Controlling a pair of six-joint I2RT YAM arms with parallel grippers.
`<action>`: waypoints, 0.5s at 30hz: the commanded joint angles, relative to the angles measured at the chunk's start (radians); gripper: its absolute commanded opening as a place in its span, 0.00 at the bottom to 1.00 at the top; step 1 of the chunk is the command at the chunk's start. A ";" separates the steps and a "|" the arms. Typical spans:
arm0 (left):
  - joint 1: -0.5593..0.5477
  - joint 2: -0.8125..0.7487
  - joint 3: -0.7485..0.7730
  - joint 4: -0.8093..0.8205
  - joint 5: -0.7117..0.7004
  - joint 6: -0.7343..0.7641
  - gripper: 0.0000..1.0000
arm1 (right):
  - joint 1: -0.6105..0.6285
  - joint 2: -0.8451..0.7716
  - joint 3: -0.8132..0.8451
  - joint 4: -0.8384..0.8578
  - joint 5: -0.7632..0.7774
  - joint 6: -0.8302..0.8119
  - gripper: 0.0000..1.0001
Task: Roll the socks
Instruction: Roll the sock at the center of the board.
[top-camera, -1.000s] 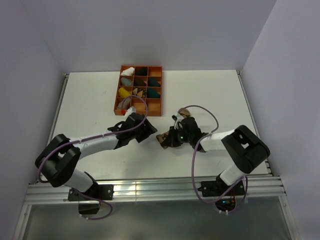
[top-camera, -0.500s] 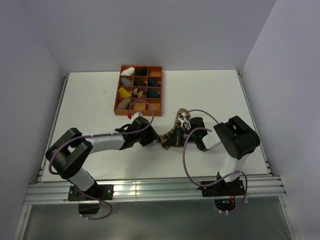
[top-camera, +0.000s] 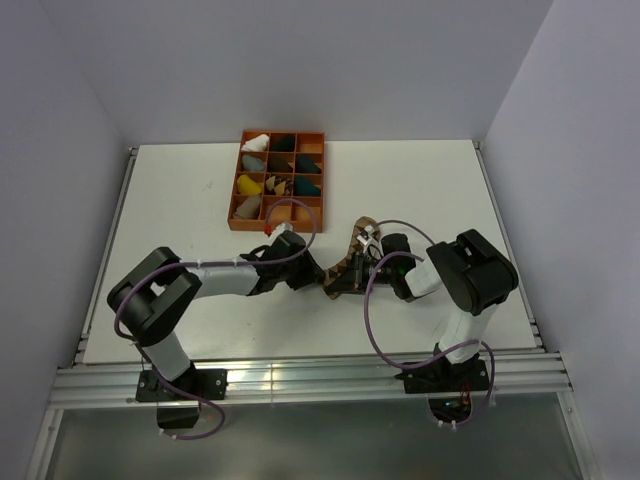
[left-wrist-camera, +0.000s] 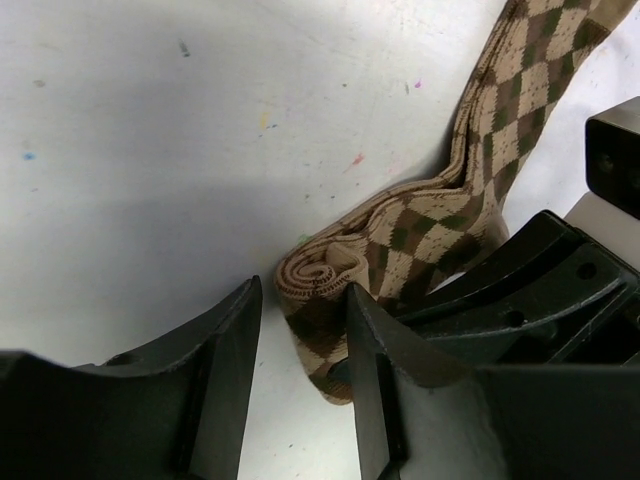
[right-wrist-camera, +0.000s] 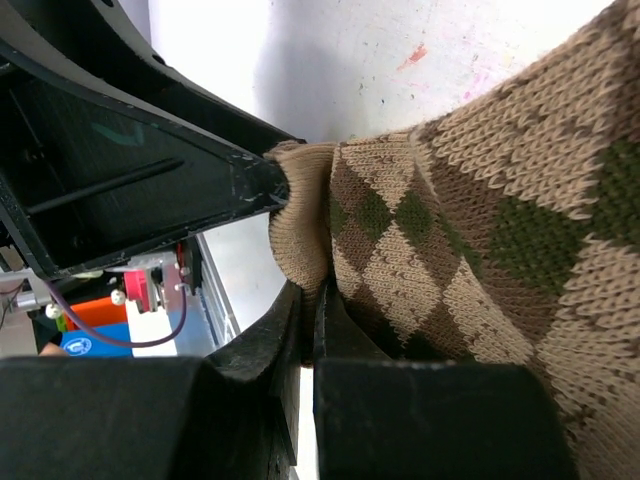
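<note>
Tan-and-brown argyle socks (left-wrist-camera: 430, 222) lying flat on the front-centre part of a white table (top-camera: 180, 200), near end wound into a small tight roll, the rest stretched away toward the back. Clamped across the patterned fabric just behind the roll: right gripper (right-wrist-camera: 312, 320), fingers pinched together on the socks. Straddling the rolled end from the other side: left gripper (left-wrist-camera: 300, 305), jaws apart, roll close against one finger, a narrow gap at the other. Tabletop matte, flecked with tiny coloured specks in the left wrist view. Toward the back, apart from the socks, an orange divided tray (top-camera: 281, 229) holding sock bundles (top-camera: 247, 185) in white, black, teal, yellow and grey. Aluminium rail (top-camera: 300, 378) along the near edge. Plain pale lilac walls on three sides.
</note>
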 joint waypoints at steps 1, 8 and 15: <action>-0.015 0.035 0.034 0.009 0.024 0.026 0.44 | -0.013 0.025 -0.012 -0.133 0.082 -0.050 0.00; -0.024 0.086 0.064 -0.037 0.036 0.019 0.44 | -0.014 0.013 -0.004 -0.166 0.100 -0.067 0.01; -0.026 0.104 0.086 -0.097 0.027 0.010 0.22 | -0.013 -0.071 0.008 -0.253 0.160 -0.127 0.05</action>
